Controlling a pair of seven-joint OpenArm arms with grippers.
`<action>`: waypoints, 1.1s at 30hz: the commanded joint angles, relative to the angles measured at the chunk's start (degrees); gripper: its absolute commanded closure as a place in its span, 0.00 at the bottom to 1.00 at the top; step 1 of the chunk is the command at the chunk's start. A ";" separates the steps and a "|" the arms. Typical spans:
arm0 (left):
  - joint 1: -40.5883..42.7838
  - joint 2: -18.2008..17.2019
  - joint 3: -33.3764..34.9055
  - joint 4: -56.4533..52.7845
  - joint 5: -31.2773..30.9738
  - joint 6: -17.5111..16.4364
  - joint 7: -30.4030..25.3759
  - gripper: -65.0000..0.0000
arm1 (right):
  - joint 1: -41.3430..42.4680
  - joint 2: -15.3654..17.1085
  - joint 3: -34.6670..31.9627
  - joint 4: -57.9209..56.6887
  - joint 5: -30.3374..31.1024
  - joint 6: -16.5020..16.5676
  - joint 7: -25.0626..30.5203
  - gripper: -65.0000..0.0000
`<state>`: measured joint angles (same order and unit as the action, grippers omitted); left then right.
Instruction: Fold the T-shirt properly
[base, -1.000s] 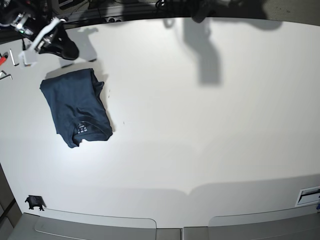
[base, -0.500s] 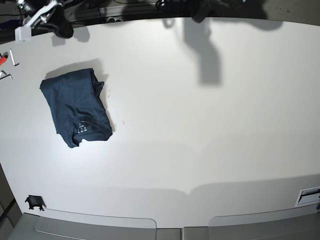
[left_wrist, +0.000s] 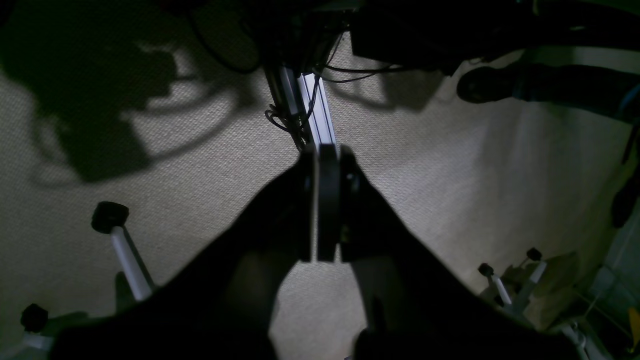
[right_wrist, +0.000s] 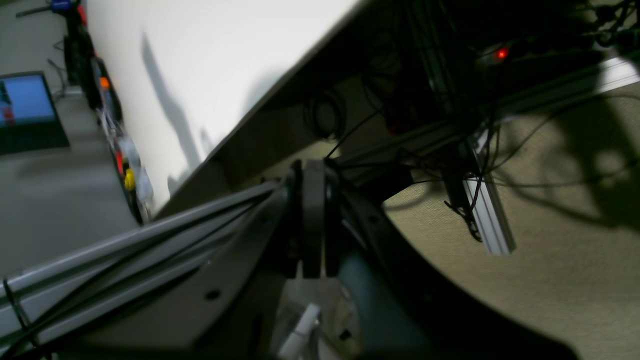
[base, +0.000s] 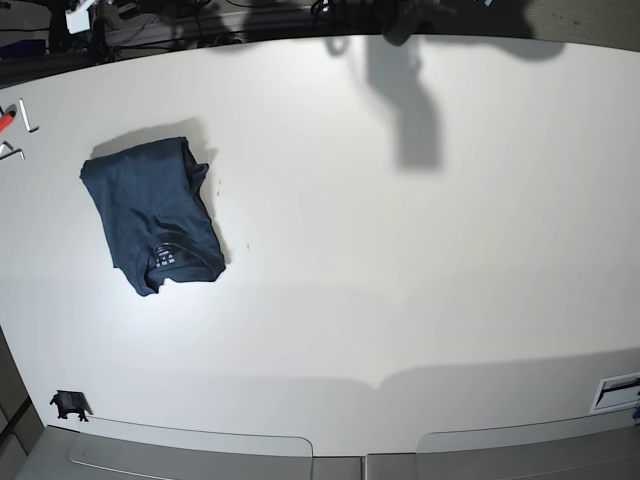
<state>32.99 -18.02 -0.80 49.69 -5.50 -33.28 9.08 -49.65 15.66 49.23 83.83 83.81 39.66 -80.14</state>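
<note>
- Base view: shirt (base: 152, 214) lies folded into a compact rectangle on the table's (base: 420, 270) left part as seen here, well apart from every edge. No arm over the table in this view.
- Long axis runs from the top-left corner down toward the collar (base: 185, 266) end, tilted a little off the table's edges. Collar and neck label (base: 164, 256) sit at the near, lower end; folded bulk points toward the far edge.
- Handling, as a judgement: soft, light cotton, limp, no stiffness to speak of. Layers will slide over each other and the stack would sag or open if lifted from one point. Not fragile, not slippery on this matte top.
- Best hold, if any tidying is wanted: pinch through all layers at the two far corners, or at a long folded edge, not at the loose collar.
- Task looks done or nearly so; the fold is compact, edges slightly uneven.
- Left gripper (left_wrist: 327, 202): fingers pressed fully together, nothing between them; floor carpet below it.
- Right gripper (right_wrist: 314, 220): likewise closed tight and empty, off past the table edge.
</note>
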 joint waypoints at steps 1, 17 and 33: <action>0.68 -0.57 -0.11 0.15 -0.11 -0.61 -0.76 1.00 | -0.61 0.87 0.46 -0.28 1.19 0.34 0.14 1.00; 0.33 -0.57 -0.11 0.15 -0.13 -0.61 -1.90 1.00 | -0.50 1.16 0.44 -1.16 1.19 0.34 0.14 1.00; 0.35 -0.55 -0.11 0.15 -0.11 -0.61 -4.87 1.00 | 2.10 1.36 -19.02 -2.78 -37.77 0.34 17.22 1.00</action>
<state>32.69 -18.09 -0.80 49.69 -5.50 -33.26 4.47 -46.63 16.32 29.61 80.73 44.93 39.66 -62.52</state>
